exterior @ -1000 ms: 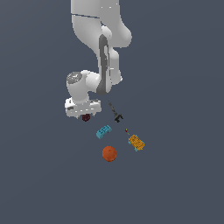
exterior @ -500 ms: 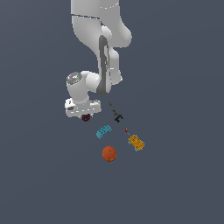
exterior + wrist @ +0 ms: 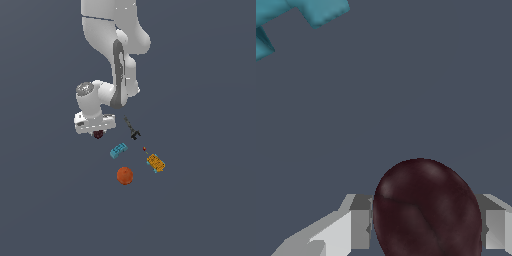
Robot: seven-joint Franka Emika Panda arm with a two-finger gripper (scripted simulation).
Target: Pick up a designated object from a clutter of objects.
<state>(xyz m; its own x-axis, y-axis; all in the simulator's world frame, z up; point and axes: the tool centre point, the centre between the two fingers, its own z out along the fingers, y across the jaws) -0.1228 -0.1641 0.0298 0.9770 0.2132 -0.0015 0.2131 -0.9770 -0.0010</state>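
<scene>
The small dark maroon ball (image 3: 98, 134) sits between the fingers of my gripper (image 3: 97, 133), just under the white hand at the exterior view's left of the clutter. In the wrist view the maroon ball (image 3: 428, 210) fills the gap between the two grey-white fingers (image 3: 358, 227), which press on both its sides. My gripper is shut on it. The larger orange-red ball (image 3: 125, 175), the cyan toy brick (image 3: 118, 150), the orange-yellow block (image 3: 156, 162), the thin black tool-like piece (image 3: 132, 129) and the tiny red bit (image 3: 144, 148) lie apart from it.
The cyan brick also shows at the edge of the wrist view (image 3: 301, 15). The rest of the clutter lies to the exterior view's right of and below my hand. The grey floor (image 3: 50, 200) spreads around it.
</scene>
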